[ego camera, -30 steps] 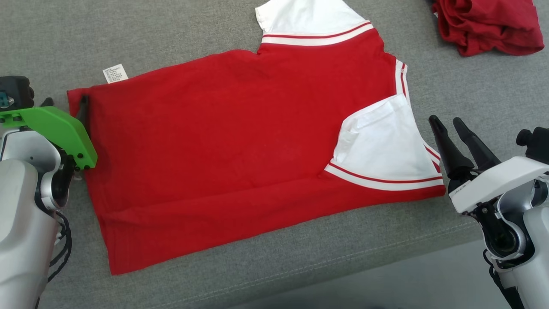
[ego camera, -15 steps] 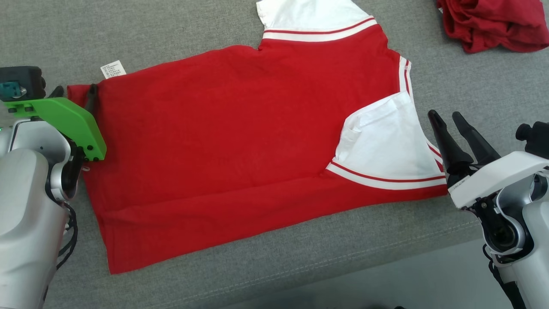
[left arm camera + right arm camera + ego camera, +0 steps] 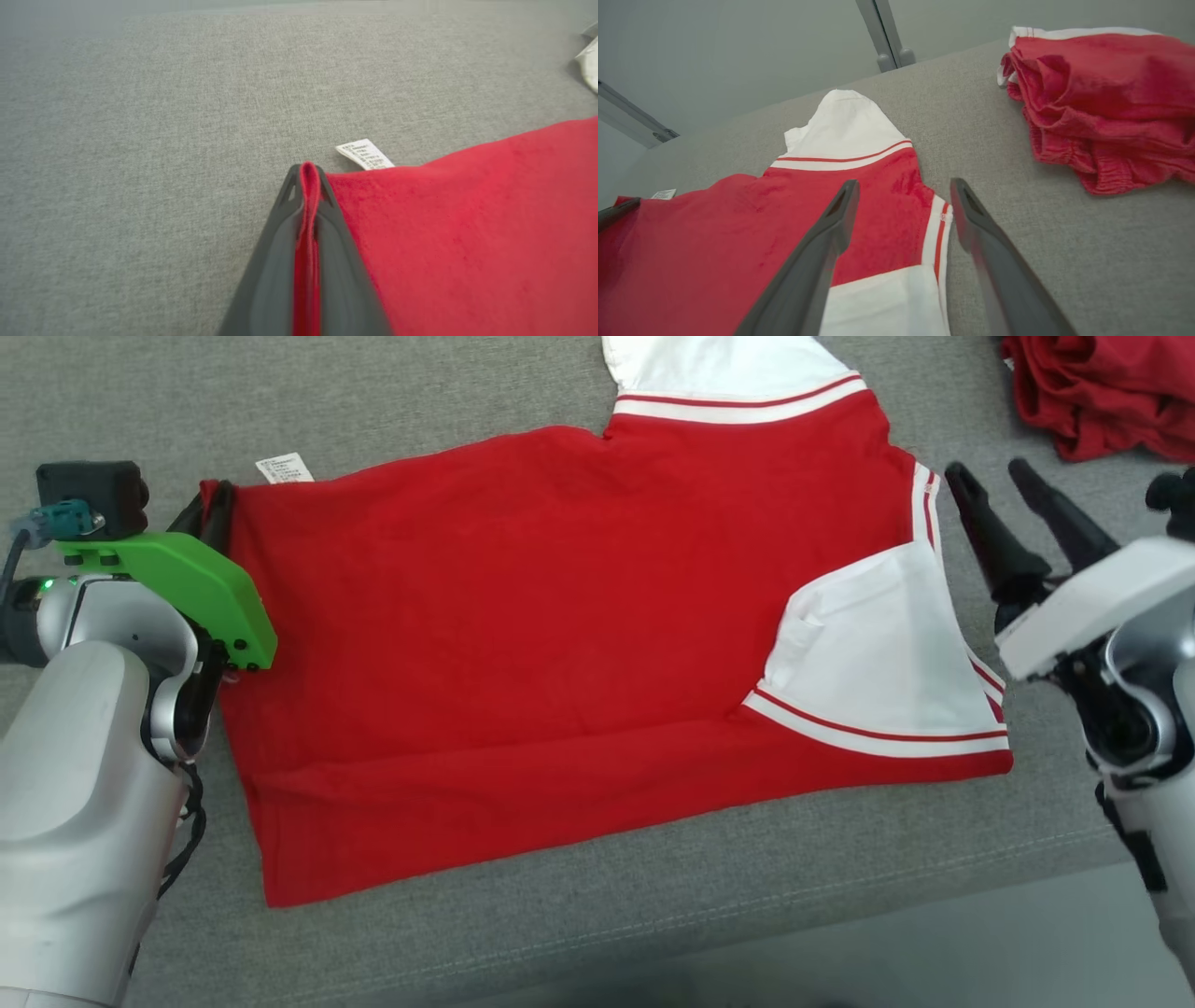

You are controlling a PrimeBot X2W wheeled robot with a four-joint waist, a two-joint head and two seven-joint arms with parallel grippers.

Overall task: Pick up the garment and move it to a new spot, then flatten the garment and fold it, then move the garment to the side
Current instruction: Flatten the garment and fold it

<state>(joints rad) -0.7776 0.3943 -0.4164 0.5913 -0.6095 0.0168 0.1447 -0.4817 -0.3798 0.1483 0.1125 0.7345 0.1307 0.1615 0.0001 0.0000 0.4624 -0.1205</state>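
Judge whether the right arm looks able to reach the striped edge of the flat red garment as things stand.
Probably yes. The right gripper hangs open beside the red garment, at its striped edge, with only bare grey surface between them. The crumpled red pile lies farther off and does not block it.

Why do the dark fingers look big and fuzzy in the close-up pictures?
Left wrist view: the left gripper, shut on the garment, sits close to the lens, so it blurs; right wrist view: the right gripper likewise; head view: sharp, evenly lit.

My left gripper (image 3: pixel 306 179) is pinched tight on the garment (image 3: pixel 467 233) corner, forearm low. My right gripper (image 3: pixel 988 469) hovers, fingers spread wide.
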